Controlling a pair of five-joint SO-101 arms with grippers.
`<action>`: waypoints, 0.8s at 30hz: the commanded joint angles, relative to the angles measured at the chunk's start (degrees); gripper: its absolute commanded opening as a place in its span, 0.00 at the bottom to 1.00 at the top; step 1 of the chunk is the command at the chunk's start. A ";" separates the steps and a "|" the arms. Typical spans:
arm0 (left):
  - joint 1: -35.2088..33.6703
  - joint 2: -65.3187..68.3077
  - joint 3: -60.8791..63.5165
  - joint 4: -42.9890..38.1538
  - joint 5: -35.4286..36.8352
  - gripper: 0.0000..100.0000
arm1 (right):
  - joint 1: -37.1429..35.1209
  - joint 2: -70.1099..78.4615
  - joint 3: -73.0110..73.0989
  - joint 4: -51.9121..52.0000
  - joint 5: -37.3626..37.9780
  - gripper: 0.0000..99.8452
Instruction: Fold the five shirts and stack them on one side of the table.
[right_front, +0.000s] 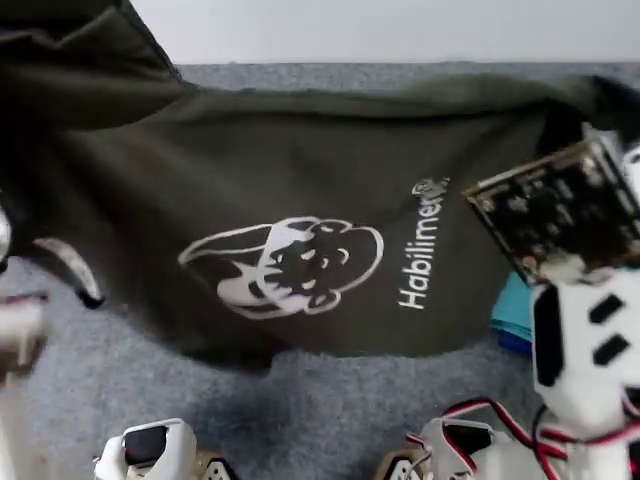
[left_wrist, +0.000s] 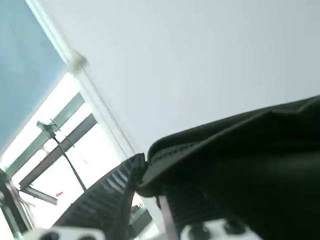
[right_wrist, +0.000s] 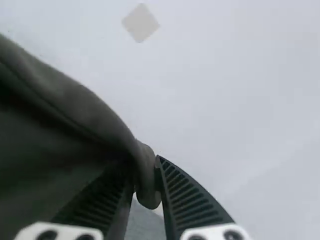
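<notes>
**Operator:** Where is the dark olive shirt (right_front: 300, 170), and how does it lie relative to the grippers?

**Technician:** It hangs spread above the grey surface (right_front: 330, 410), taking the white print (right_front: 285, 265) as reference. The gripped edge runs side to side above the print, with one gripper at each end. The cloth drops away below both grippers, and its lower hem hangs just under the print. Neither arm is nearer, since each holds its own end.

**Operator:** Gripper state?

**Technician:** The left gripper (left_wrist: 142, 172) is clenched on the shirt's edge. The right gripper (right_wrist: 145, 185) is clamped on a rolled fold of the same edge.

**Operator:** What does the next move depend on?

**Technician:** Probably on holding that edge taut and level while lowering. A teal cloth (right_front: 512, 305) lies right of the print, beside the hem.
</notes>
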 joint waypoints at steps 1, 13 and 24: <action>-0.53 -0.53 -5.58 -3.96 0.35 0.01 | 3.56 -0.75 -4.04 1.80 1.41 0.01; -0.53 -0.62 -10.15 -1.76 -2.99 0.01 | 4.79 -5.49 -3.25 12.97 6.07 0.01; 0.00 -0.18 6.29 14.24 -11.34 0.01 | 4.44 -11.30 38.59 12.18 6.24 0.01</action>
